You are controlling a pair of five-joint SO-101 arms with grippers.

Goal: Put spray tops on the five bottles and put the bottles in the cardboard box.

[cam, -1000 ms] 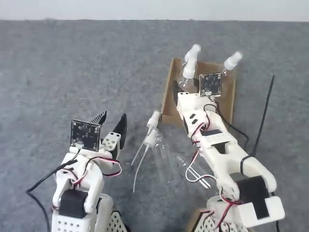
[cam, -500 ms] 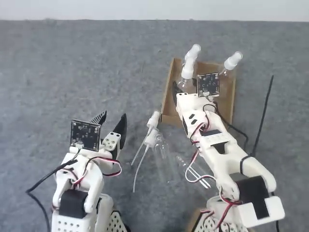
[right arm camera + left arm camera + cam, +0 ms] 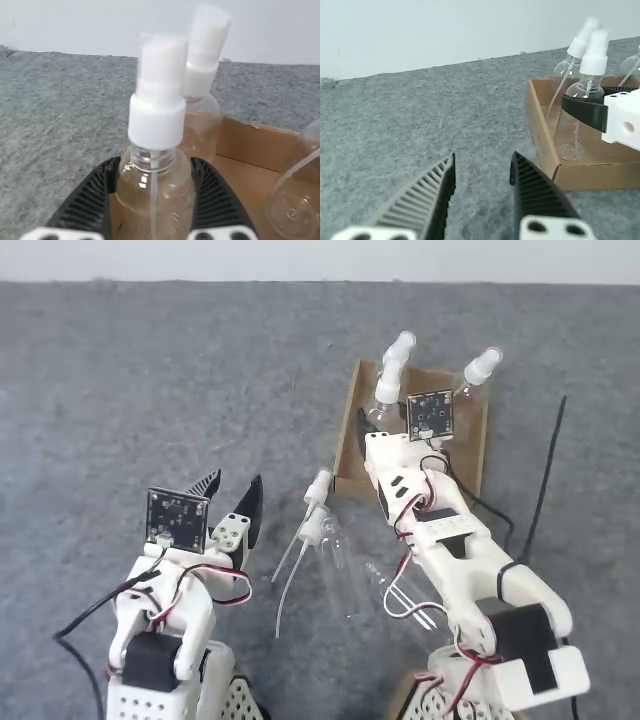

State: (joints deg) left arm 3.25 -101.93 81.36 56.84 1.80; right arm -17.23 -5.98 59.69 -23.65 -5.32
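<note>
Grey felt table point(image 3: 150, 370), both arms based at the near edge. A shallow brown cardboard box point(image 3: 348, 455) sits beyond the right arm.

Over the box's left side, the right gripper point(image 3: 155, 172) has its jaws clamped on the shoulder of a clear plastic bottle with a white spray top point(image 3: 154, 200). The bottle is upright. From the left wrist view its base looks at or near the box floor, contact not certain.

Over the last second this arm edged slightly left with the bottle, then held still for the last half second. My reading: placement is done bar the release.

Left of the box, the left gripper point(image 3: 233, 485) hangs above bare felt, jaws moderately apart, holding nothing, unmoved.

Two more capped bottles stand in the box:
- the rear capped bottle point(image 3: 202, 120), just behind the held one
- the right-hand capped bottle point(image 3: 478, 368), toward the far right corner

That makes three of five in.

Between the arms lie a first uncapped clear bottle point(image 3: 338, 545) and a second uncapped clear bottle point(image 3: 385, 580). Beside them are an upper loose spray top point(image 3: 319, 485) and a lower loose spray top point(image 3: 311, 530), dip tubes trailing. These are not yet assembled.
</note>
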